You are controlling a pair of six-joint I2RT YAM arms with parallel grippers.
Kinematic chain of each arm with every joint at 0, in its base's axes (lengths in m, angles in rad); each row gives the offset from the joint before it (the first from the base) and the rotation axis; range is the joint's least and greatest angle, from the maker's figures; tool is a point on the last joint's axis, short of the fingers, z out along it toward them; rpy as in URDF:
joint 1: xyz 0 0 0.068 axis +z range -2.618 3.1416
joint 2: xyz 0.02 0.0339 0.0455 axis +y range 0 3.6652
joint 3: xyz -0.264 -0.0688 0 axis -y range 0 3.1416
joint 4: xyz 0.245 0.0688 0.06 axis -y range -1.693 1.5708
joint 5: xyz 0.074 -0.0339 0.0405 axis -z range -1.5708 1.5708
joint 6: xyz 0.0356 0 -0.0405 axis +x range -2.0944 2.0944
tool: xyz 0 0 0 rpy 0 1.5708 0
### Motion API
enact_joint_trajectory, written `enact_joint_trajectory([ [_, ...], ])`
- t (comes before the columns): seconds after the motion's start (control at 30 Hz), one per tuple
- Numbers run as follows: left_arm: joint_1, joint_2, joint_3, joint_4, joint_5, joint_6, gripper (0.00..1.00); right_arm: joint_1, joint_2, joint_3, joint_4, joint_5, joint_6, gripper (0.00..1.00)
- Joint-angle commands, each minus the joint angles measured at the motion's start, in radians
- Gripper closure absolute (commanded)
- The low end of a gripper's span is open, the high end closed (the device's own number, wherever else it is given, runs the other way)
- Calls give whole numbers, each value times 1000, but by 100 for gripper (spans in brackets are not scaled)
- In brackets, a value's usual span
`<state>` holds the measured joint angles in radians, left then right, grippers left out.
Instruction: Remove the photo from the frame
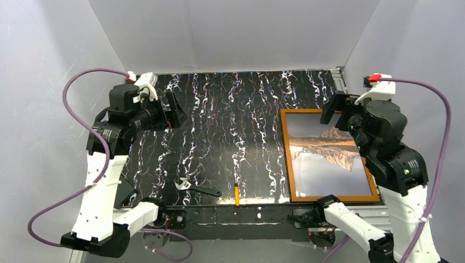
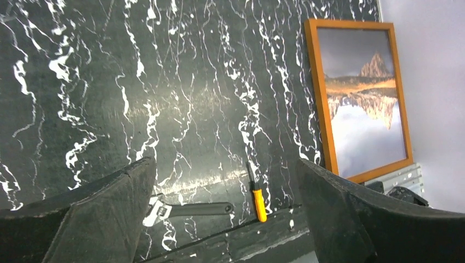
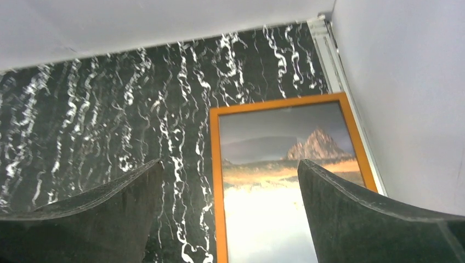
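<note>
Both spread and empty, left tool (image 2: 222, 170), right tool (image 3: 230, 164), frame (image 1: 285, 159) flat with photo (image 1: 323, 167) face-up, long axis near-to-far

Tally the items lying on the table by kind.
frame: 1
photo: 1
wrench: 1
screwdriver: 1
Total: 4

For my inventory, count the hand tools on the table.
2. The wrench lies near the front edge, left of centre; the orange-handled screwdriver lies just right of it. Others may be hidden.
</note>
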<state>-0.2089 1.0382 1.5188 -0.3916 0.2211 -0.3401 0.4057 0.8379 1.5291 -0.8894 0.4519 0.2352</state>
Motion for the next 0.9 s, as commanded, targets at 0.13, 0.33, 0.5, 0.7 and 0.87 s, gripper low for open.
enact_joint_trajectory([
  [0.13,-7,94,-70,-52,134,-6,0,-4,38,-119,7,22,84,0],
  [0.33,-38,170,-110,-51,187,-4,0,-4,38,-239,48,-26,122,0],
  [0.5,-99,239,-142,-49,182,22,0,-6,105,-316,23,-73,190,0],
  [0.7,-139,282,-205,-9,207,48,0,-6,158,-456,135,-217,154,0],
  [0.87,-143,296,-252,13,241,50,0,-6,307,-437,123,-270,108,6],
])
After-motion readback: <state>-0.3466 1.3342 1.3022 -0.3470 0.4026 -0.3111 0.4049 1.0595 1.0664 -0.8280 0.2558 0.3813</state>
